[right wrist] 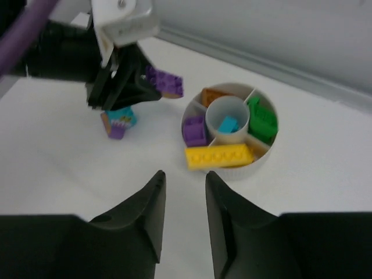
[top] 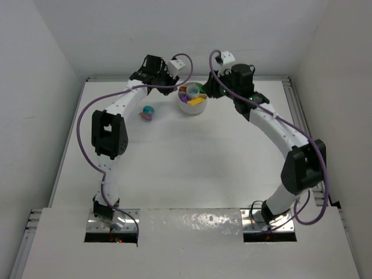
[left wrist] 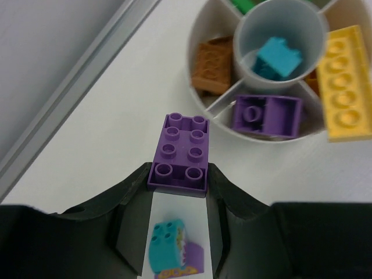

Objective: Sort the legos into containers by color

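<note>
Closest to the left wrist lens, the left claw point(left wrist: 178, 177) pinches the near end of one purple two-by-four plastic brick point(left wrist: 181, 145). Its studs face up, and its long axis runs straight out from the fingers toward the round white divided dish point(left wrist: 201, 103), stopping just short of it. Below the claw, on the white desk point(top: 192, 168), stands one small teal-and-purple brick stack point(left wrist: 173, 251). The single dish holds six bricks: a teal brick point(left wrist: 279, 57) in the central well and five in the four ring sections. These are an orange brick point(left wrist: 214, 65), a second purple brick point(left wrist: 267, 114), a long yellow brick point(left wrist: 349, 81) overhanging the rim, a second orange brick under it, and a green brick point(right wrist: 261, 119). The green one is plain from the right wrist but only a sliver at the left wrist's top edge. The right claw point(right wrist: 184, 177) hangs on the right side of the dish, fingers a little apart with nothing between. Only the top view shows both arms reaching to the desk's far end, the dish between the claws.
</note>
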`<state>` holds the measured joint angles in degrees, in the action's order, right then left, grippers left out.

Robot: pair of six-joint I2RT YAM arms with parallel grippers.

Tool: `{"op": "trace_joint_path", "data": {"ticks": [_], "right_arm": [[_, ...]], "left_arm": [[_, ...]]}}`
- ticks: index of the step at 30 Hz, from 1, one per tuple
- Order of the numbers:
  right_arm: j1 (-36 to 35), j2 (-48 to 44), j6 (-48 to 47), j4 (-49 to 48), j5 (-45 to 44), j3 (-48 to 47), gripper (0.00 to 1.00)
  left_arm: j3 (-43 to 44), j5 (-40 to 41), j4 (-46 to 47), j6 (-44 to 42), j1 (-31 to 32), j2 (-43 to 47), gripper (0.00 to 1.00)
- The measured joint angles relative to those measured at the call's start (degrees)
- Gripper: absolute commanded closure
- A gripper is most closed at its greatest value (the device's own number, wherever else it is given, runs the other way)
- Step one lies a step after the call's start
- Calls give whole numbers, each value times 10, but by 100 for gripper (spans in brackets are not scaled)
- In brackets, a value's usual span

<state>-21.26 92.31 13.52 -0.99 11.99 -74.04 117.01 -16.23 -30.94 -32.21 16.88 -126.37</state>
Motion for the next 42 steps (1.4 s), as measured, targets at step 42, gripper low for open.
{"op": "trace_joint_path", "data": {"ticks": [42], "right_arm": [[16,300,290,151,-276,-261,64]], "left_arm": [[-5,31,-49,58,-95,17,100]]}}
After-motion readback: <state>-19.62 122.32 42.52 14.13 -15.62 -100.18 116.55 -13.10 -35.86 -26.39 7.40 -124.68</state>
